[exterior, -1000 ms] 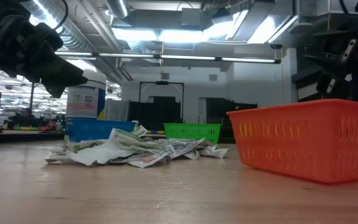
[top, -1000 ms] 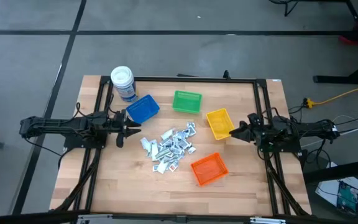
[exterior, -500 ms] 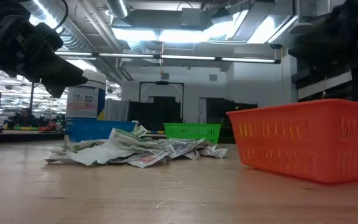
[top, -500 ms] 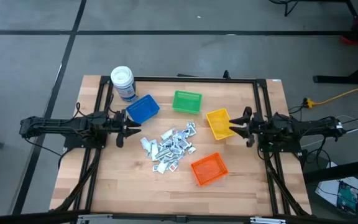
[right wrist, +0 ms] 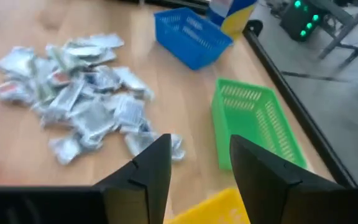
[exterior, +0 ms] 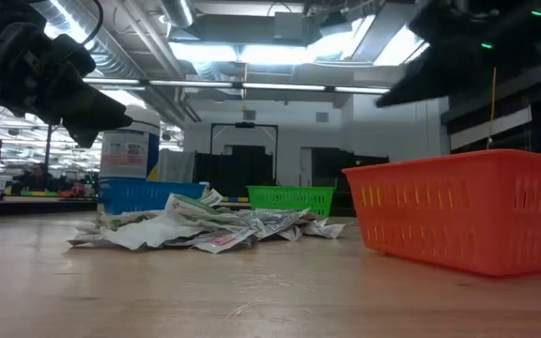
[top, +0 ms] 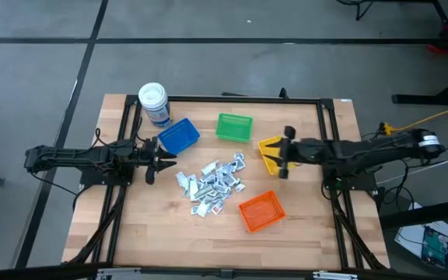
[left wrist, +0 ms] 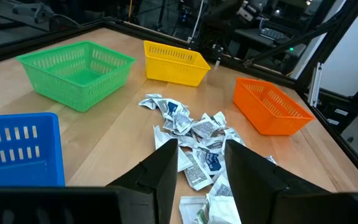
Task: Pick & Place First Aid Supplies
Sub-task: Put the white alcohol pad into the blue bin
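Approach step: right gripper [top: 278, 159], fingers apart and empty, hovers over the yellow bin [top: 271, 153], with the packet pile [top: 211, 183] at its eight o'clock; next it must descend onto one packet. Left gripper [top: 162, 161], fingers apart, waits at the pile's nine o'clock.

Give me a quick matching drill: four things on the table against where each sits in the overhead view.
Things:
1. blue bin
2. orange bin
3. packets
4. jar

Places:
A. table's middle, in a loose pile
B. far left corner
C. just in front of the jar
D. near side, right of the pile

Pairs: 1-C, 2-D, 3-A, 4-B
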You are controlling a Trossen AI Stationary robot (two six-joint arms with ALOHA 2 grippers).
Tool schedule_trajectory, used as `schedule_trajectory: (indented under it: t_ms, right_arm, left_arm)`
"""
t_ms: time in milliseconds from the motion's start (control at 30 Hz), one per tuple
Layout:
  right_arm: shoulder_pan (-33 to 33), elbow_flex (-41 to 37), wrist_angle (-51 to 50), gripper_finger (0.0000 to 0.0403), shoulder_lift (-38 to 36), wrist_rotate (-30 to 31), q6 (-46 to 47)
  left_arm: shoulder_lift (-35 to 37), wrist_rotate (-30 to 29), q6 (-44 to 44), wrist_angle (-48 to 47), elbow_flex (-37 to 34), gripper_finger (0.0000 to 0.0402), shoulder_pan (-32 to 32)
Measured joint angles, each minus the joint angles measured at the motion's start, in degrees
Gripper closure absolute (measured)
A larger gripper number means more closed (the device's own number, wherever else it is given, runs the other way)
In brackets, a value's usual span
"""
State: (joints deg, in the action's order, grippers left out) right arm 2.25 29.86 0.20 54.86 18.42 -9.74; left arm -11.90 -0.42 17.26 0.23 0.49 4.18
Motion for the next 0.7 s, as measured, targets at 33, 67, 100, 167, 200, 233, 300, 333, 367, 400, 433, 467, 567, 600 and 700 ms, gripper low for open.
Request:
schedule_trajectory:
  t_ms: [33,67,100,167,200,233,300,333,367,400,433,467,567,600,700]
  right_arm:
    - [-0.4,1.6,0.3,0.024,2.2,-0.3,-0.5]
    - [-0.7,2.9,0.0,0.024,4.3,-0.6,-1.6]
    - [-0.7,4.3,-0.4,0.024,6.3,-0.9,-2.7]
    - [-1.2,7.0,-0.5,0.024,9.9,-3.3,-4.1]
    - [-1.6,8.6,-0.7,0.024,11.7,-5.1,-4.2]
    - [-2.1,10.2,-1.0,0.024,13.5,-7.2,-3.9]
    - [-2.9,13.1,-2.0,0.024,17.4,-11.1,-1.6]
    - [-3.3,14.6,-3.0,0.024,19.4,-12.2,0.2]
    - [-3.4,16.1,-3.7,0.024,21.4,-12.9,2.3]
    - [-3.7,17.8,-4.4,0.024,23.4,-13.4,4.6]
    - [-4.0,19.7,-5.4,0.024,25.4,-13.7,6.9]
    - [-4.2,21.5,-6.6,0.024,27.2,-13.7,9.4]
    - [-5.3,26.3,-11.7,0.024,33.1,-15.0,18.1]
    - [-5.7,27.9,-13.8,0.024,34.9,-15.9,21.8]
    - [-6.8,32.4,-19.6,0.024,39.5,-19.5,34.0]
  left_arm:
    - [0.0,0.0,0.0,0.0,0.0,0.0274,0.0]
    - [0.0,0.0,0.0,0.0,0.0,0.0274,0.0]
    - [0.0,0.0,0.0,0.0,0.0,0.0274,0.0]
    - [0.0,0.0,0.0,0.0,0.0,0.0274,0.0]
    - [0.0,0.0,0.0,0.0,0.0,0.0274,0.0]
    - [0.0,0.0,0.0,0.0,0.0,0.0274,0.0]
    - [0.0,0.0,0.0,0.0,0.0,0.0274,0.0]
    - [0.0,0.0,0.0,0.0,0.0,0.0274,0.0]
    - [0.0,0.0,0.0,0.0,0.0,0.0274,0.0]
    - [0.0,0.0,0.0,0.0,0.0,0.0274,0.0]
    - [0.0,0.0,0.0,0.0,0.0,0.0274,0.0]
    - [0.0,0.0,0.0,0.0,0.0,0.0274,0.0]
    - [0.0,0.0,0.0,0.0,0.0,0.0274,0.0]
    - [0.0,0.0,0.0,0.0,0.0,0.0274,0.0]
    - [0.0,0.0,0.0,0.0,0.0,0.0274,0.0]
